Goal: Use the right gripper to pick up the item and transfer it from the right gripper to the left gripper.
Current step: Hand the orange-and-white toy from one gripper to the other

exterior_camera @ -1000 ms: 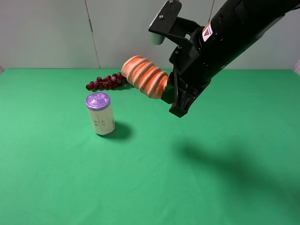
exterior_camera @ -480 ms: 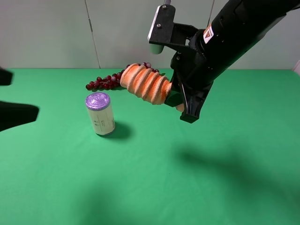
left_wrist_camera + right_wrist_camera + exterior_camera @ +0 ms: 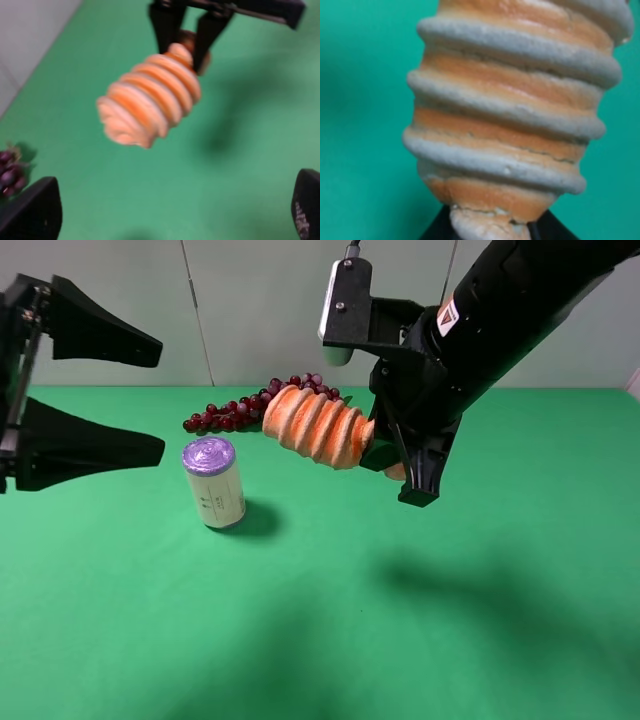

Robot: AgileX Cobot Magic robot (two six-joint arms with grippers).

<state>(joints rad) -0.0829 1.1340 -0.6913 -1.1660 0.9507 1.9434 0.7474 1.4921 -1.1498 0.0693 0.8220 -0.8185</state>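
1. Stretching flat and matte green, the tabletop (image 3: 320, 640) fills the scene.
2. Bulky and black, the right hand (image 3: 395, 465) is clenched on one tapered end of the loaf toy (image 3: 318, 426), holding it in mid-air.
3. The left hand (image 3: 160, 400), two long pointed black fingers, is spread wide, grasping nothing.
4. Soft-looking and orange, wound with pale cream spiral ridges, the loaf toy juts towards the left hand, well apart from it.
5. A cream can (image 3: 213, 483) with a purple lid stands upright.
6. A dark red grape bunch (image 3: 225, 416) lies behind.
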